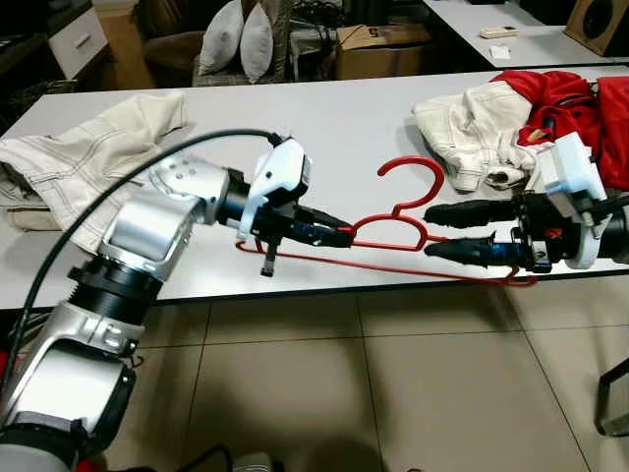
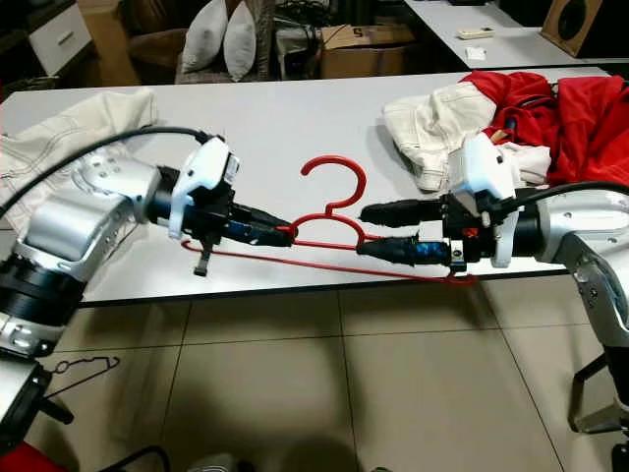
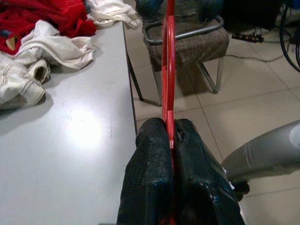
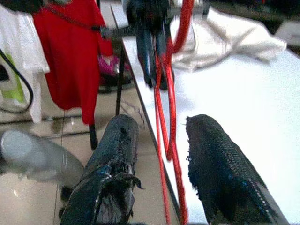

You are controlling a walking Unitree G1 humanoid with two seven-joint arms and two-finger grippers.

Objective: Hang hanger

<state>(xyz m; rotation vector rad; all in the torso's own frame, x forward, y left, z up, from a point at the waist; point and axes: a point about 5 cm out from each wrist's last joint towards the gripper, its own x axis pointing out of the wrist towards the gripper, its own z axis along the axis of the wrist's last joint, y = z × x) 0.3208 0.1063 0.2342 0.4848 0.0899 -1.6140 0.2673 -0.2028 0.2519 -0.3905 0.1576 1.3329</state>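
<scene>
No readable writing or brand marks on anything. One red hanger [image 1: 403, 231] sits mid-frame at the near edge of the white table [image 1: 324, 128], hook up toward the frame top, bottom bar running past the table edge over the tiled floor [image 1: 324, 383]. Left tool [image 1: 339, 234] pinched tight on the hanger's left shoulder wire; in the left wrist view its fingers [image 3: 150, 187] press together with the red wire between them. Right tool [image 2: 373, 228] spread wide, one finger above and one below the hanger's right shoulder wire, the wire running between them in the right wrist view; whether they touch it I can't tell. Clothes count: one cream garment [image 1: 88, 162] at left of the table, one cream jacket [image 1: 472, 133] at upper right, one red garment [image 1: 570, 103] touching it at far right. Two pale cushions [image 1: 239, 37] at top centre behind the table, one cardboard box [image 1: 383, 47] just beside them. A second wire hanger [image 2: 84, 369], dark, lies on the floor lower left.
</scene>
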